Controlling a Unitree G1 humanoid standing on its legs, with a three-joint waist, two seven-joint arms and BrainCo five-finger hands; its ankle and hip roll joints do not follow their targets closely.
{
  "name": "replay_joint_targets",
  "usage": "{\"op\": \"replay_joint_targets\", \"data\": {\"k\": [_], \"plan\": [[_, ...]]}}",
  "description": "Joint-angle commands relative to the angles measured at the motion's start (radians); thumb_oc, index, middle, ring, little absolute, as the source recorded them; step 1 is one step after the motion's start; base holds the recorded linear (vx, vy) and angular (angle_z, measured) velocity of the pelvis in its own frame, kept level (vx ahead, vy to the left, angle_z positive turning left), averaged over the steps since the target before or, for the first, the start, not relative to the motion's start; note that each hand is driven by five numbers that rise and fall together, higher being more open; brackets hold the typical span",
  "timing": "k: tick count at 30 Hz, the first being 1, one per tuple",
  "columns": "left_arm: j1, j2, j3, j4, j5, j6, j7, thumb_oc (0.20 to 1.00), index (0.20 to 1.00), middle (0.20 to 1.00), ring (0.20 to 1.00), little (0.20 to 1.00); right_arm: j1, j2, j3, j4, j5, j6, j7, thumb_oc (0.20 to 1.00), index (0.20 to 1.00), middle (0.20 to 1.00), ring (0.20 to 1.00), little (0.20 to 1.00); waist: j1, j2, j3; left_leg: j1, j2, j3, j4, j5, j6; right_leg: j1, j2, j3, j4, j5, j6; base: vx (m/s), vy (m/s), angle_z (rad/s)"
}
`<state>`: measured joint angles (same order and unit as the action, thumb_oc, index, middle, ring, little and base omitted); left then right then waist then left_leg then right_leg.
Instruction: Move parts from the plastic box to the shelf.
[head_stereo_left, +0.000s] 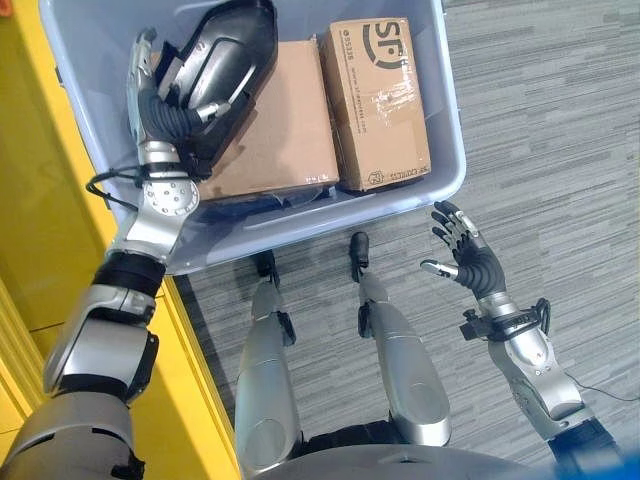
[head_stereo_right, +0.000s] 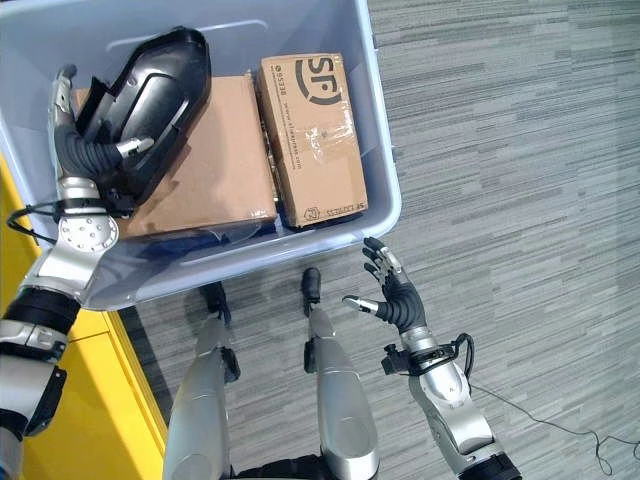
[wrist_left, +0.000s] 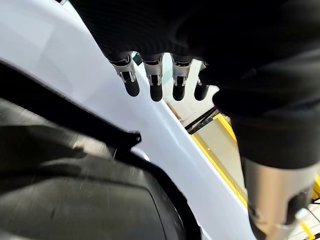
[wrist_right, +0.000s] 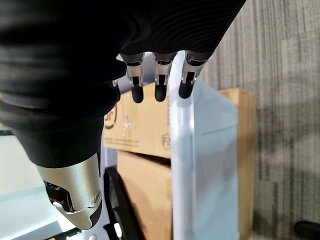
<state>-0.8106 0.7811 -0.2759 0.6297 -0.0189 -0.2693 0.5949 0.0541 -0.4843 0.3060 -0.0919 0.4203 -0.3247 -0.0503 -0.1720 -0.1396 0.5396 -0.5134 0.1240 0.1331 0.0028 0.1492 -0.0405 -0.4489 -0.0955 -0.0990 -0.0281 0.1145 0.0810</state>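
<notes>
Two hands: left hand (head_stereo_right: 85, 150) inside the plastic box (head_stereo_right: 385, 190); right hand (head_stereo_right: 398, 297) outside it, above the grey floor (head_stereo_right: 520, 150).
Plastic box: pale blue-grey, open-topped, standing on a cardboard box beside a yellow surface (head_stereo_left: 40, 200) on the robot's left.
Box contents: one black moulded part (head_stereo_right: 160, 80), a large flat cardboard carton (head_stereo_right: 225, 165) and a smaller cardboard carton (head_stereo_right: 312, 135) sealed with clear tape.
Black part: glossy curved shell, lying tilted over the left end of the large carton, close to the box's left wall.
Left hand position: at the part's left edge, in the gap between the part and the box wall; dark ribbed cover toward the robot.
Left hand fingers: the eye views show them just clear of the part's rim with the thumb lying across its face; in the left wrist view the fingers (wrist_left: 156, 87) sit side by side above the part (wrist_left: 75, 200) with the pale box wall behind. Firm closure round the part: cannot tell.
Smaller carton: just beside the large carton, on the box's right side.
Right hand position: near the box's front right corner, apart from it, holding nothing.
Right hand fingers: spread and relaxed, thumb held apart; in the right wrist view the fingers (wrist_right: 160, 85) point toward the box wall (wrist_right: 200, 165).
</notes>
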Motion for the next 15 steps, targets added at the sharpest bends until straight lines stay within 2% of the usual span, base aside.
{"op": "replay_joint_targets", "data": {"k": [1,3,4,6,7,8,15], "plan": [[-0.032,0.075,0.035,-0.006,0.030,-0.029,0.032,1.000,1.000,1.000,1.000,1.000,0.054,-0.024,-0.033,-0.055,0.023,-0.070,0.001,1.000,1.000,1.000,1.000,1.000,0.015,-0.040,-0.066,-0.026,0.094,-0.043,0.172,-0.127,-0.076,-0.017,-0.122,0.032,0.070,0.021,0.099,0.00,0.000,0.00],[-0.042,0.091,0.026,-0.007,0.036,-0.028,0.030,1.000,1.000,1.000,1.000,1.000,0.056,-0.025,-0.034,-0.053,0.027,-0.070,0.004,1.000,1.000,1.000,1.000,1.000,0.016,-0.038,-0.070,-0.032,0.095,-0.046,0.174,-0.128,-0.076,-0.018,-0.122,0.032,0.069,0.021,0.100,0.05,0.004,0.00],[-0.047,0.096,0.021,-0.004,0.038,-0.027,0.028,1.000,1.000,1.000,1.000,1.000,0.058,-0.026,-0.032,-0.052,0.027,-0.069,0.007,1.000,1.000,1.000,1.000,1.000,0.018,-0.033,-0.076,-0.021,0.099,-0.052,0.171,-0.153,-0.083,-0.006,-0.118,0.032,0.066,0.003,0.106,0.09,0.008,0.00],[-0.061,0.109,0.012,0.000,0.043,-0.026,0.027,1.000,1.000,1.000,1.000,1.000,0.060,-0.027,-0.032,-0.051,0.029,-0.068,0.010,1.000,1.000,1.000,1.000,1.000,0.018,-0.034,-0.077,-0.024,0.099,-0.055,0.172,-0.154,-0.083,-0.008,-0.117,0.030,0.065,0.004,0.108,0.02,0.013,0.01],[-0.076,0.116,0.005,0.004,0.043,-0.025,0.026,1.000,1.000,1.000,1.000,1.000,0.061,-0.027,-0.033,-0.052,0.032,-0.067,0.013,1.000,1.000,1.000,1.000,1.000,0.017,-0.039,-0.072,-0.038,0.094,-0.050,0.173,-0.129,-0.075,-0.019,-0.122,0.028,0.064,0.023,0.103,0.00,0.000,0.00],[-0.082,0.121,-0.001,0.009,0.044,-0.024,0.025,1.000,1.000,1.000,1.000,1.000,0.064,-0.028,-0.031,-0.051,0.034,-0.066,0.015,1.000,1.000,1.000,1.000,1.000,0.019,-0.035,-0.077,-0.027,0.099,-0.056,0.173,-0.156,-0.082,-0.007,-0.116,0.028,0.062,0.004,0.109,0.00,0.000,0.00],[-0.130,0.166,-0.052,0.052,0.059,-0.014,0.003,1.000,1.000,1.000,1.000,1.000,0.077,-0.036,-0.040,-0.050,0.039,-0.071,0.024,1.000,1.000,1.000,1.000,1.000,0.016,-0.036,-0.081,-0.048,0.099,-0.064,0.179,-0.159,-0.081,-0.014,-0.116,0.024,0.057,0.006,0.113,0.01,0.000,0.00]]}}
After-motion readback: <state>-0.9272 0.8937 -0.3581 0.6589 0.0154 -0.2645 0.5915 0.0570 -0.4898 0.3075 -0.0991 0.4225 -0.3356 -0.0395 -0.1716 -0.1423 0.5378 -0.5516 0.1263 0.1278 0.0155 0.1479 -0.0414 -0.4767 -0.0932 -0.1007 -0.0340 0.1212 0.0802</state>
